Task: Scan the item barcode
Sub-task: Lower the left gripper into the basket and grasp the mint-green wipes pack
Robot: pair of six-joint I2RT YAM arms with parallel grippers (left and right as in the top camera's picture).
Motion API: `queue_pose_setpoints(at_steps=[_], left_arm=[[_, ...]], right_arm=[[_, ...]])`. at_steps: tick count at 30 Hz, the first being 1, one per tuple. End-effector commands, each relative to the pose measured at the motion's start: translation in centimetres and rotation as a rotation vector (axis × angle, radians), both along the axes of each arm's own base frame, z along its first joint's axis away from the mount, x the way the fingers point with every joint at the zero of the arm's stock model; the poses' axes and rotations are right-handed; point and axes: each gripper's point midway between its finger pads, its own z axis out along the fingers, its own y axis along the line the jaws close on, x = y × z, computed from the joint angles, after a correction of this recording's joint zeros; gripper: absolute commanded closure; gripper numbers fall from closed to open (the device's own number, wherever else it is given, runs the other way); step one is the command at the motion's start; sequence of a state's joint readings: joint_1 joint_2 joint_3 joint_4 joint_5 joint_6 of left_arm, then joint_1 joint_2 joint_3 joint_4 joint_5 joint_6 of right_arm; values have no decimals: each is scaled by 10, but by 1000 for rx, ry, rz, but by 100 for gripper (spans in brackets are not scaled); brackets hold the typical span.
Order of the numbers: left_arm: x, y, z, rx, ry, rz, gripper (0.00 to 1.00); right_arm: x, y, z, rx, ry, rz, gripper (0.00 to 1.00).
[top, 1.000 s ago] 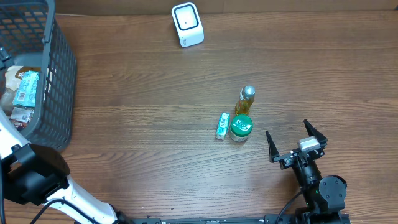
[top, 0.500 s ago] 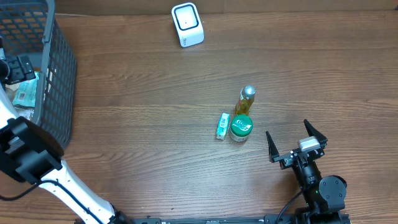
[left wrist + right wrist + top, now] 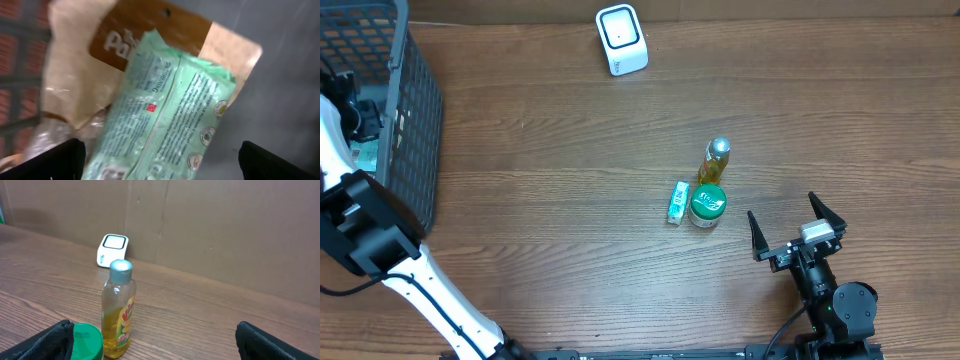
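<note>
The left gripper [image 3: 160, 150] is held wide open and empty inside the basket [image 3: 415, 120] at the left edge of the desk [image 3: 540, 220]; just beneath it a pale green packet [image 3: 170, 105] is seen lying on a brown pouch [image 3: 145, 35]; the right gripper [image 3: 782, 208] is likewise spread open, nothing being held, near the front right; a yellow bottle [image 3: 716, 162], a green-lidded jar [image 3: 707, 204] and a small tube [image 3: 677, 202] are grouped mid-desk; the white scanner [image 3: 621, 40] is placed at the far edge.
</note>
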State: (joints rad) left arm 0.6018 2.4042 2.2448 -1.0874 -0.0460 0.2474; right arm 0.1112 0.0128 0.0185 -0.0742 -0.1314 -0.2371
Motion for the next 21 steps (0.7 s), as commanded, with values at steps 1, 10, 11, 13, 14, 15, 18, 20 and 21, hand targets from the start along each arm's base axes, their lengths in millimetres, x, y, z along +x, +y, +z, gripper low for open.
queue_pose_setpoints(at_steps=[1,10,11,13,14,15,18,20,21], left_arm=[[-7,2,-26,8,77,-14,0],[-10,7,-34,27,103,-6,0],[-10,7,-34,28,104,-6,5],[-12,10,-33,43,114,0,14],[-14,13,-33,58,124,6,16],[-15,15,-31,72,133,10,18],[-18,16,-23,85,139,16,28],[-19,16,-14,92,130,23,32],[-19,17,-8,103,123,27,33]], right_arm=[[0,0,-2,1,-3,0,0],[0,0,-2,1,-3,0,0],[0,0,-2,1,-3,0,0],[0,0,-2,1,-3,0,0],[0,0,-2,1,-3,0,0],[0,0,-2,1,-3,0,0],[0,0,-2,1,-3,0,0],[0,0,-2,1,-3,0,0],[0,0,-2,1,-3,0,0]])
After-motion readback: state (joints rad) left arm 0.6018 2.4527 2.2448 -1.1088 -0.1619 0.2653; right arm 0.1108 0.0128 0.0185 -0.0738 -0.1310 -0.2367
